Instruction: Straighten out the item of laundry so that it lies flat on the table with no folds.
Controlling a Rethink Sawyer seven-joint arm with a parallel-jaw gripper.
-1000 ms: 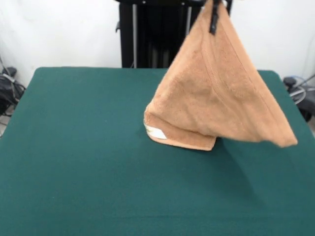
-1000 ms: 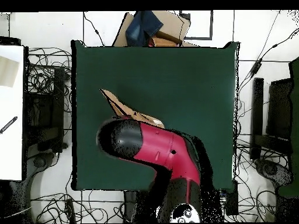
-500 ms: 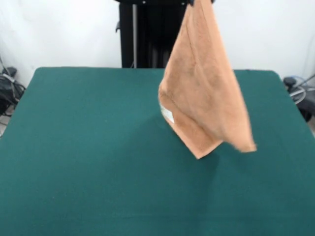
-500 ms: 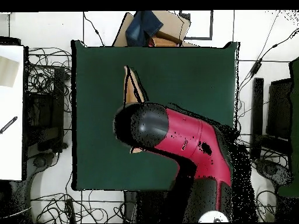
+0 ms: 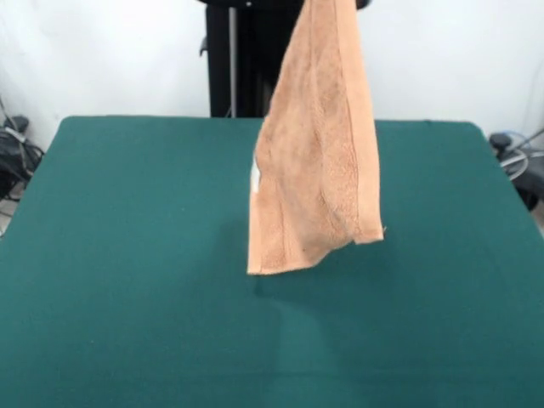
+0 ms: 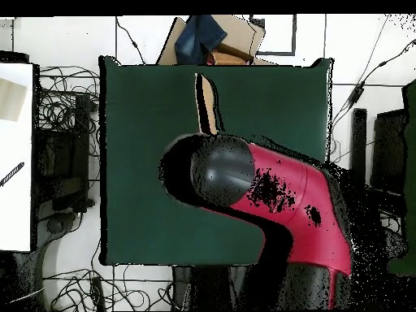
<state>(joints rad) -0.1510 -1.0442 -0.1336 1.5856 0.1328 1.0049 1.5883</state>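
Towel (image 5: 316, 144) hanging upper centre of front view, clear of green worktop (image 5: 127, 255), draped in vertical folds, tag on its left edge. Claw out of sight above frame; grip state: closed, holding the towel. Not flattened yet; lowering and spreading still to do.
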